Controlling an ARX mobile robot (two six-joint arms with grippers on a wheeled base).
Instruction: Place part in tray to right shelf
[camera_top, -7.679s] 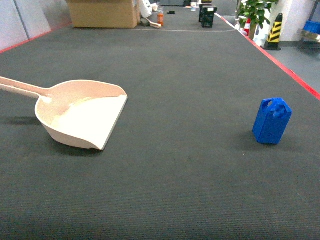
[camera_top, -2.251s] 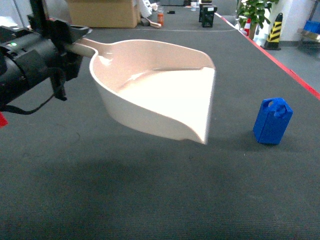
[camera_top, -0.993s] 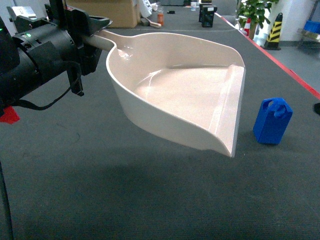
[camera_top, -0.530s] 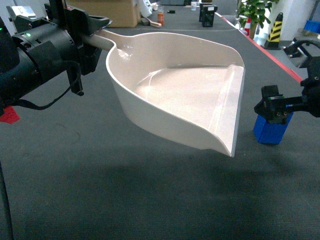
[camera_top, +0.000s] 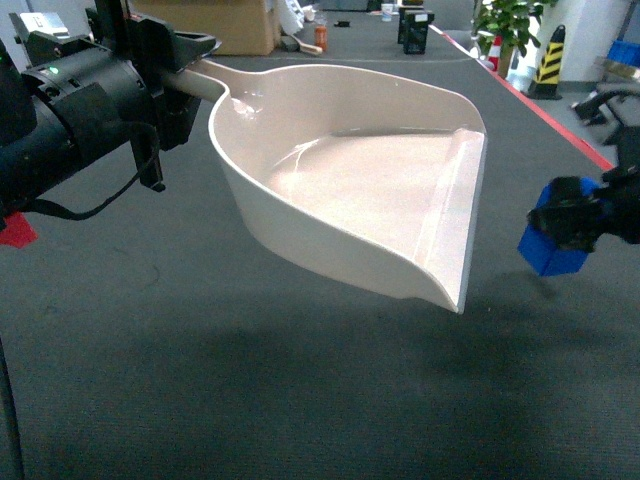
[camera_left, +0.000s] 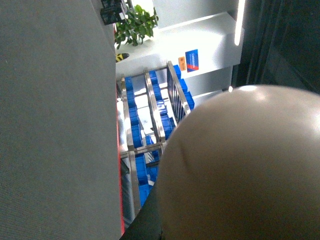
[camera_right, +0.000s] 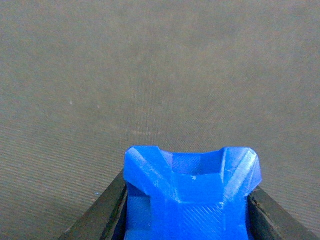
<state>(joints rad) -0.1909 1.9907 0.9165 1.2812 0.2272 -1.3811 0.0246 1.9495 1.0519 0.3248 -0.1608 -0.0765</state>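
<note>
The left gripper (camera_top: 165, 80) is clamped on the handle of the tray (camera_top: 350, 190), holding it above the dark floor (camera_top: 250, 400); the open edge faces 3 o'clock; the right gripper (camera_top: 580, 225) is closed on the part (camera_top: 555, 250), lifted off the floor, near that edge; the shelf (camera_left: 150, 130) appears only in the left wrist view.

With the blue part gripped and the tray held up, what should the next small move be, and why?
Probably carry the part leftward over the tray. The right tool holds it off the carpet, just beyond the tray's open front edge, while the left tool holds the handle.
</note>
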